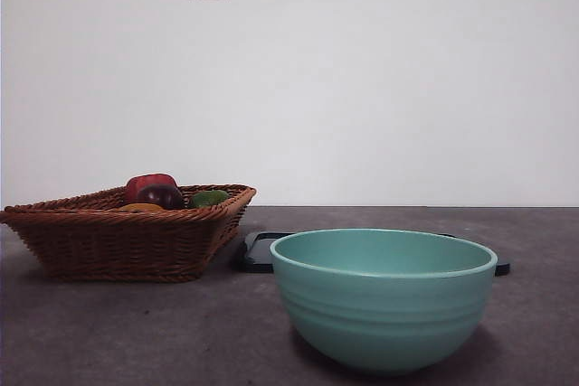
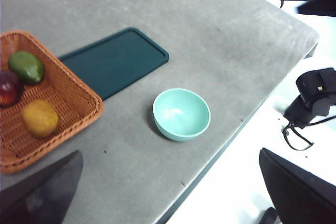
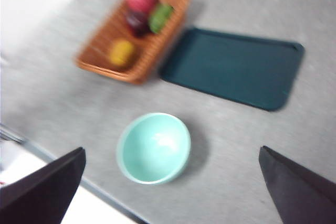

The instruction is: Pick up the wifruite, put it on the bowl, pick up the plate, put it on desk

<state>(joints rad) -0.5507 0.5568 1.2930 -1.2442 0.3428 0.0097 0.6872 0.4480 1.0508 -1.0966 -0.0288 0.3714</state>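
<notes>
Desk (image 1: 109,332) carries everything. Dark green tray (image 2: 113,60) lies flat behind the bowl, beside the wicker basket (image 1: 118,240). Mint-teal bowl (image 1: 384,297) sits upright and empty, near the front edge. Wifruite (image 2: 40,118) is in the basket with a dark red fruit (image 2: 9,87) and green fruit (image 2: 26,66). Left gripper (image 2: 173,192) and right gripper (image 3: 173,192) hover high, jaws spread, holding nothing.
</notes>
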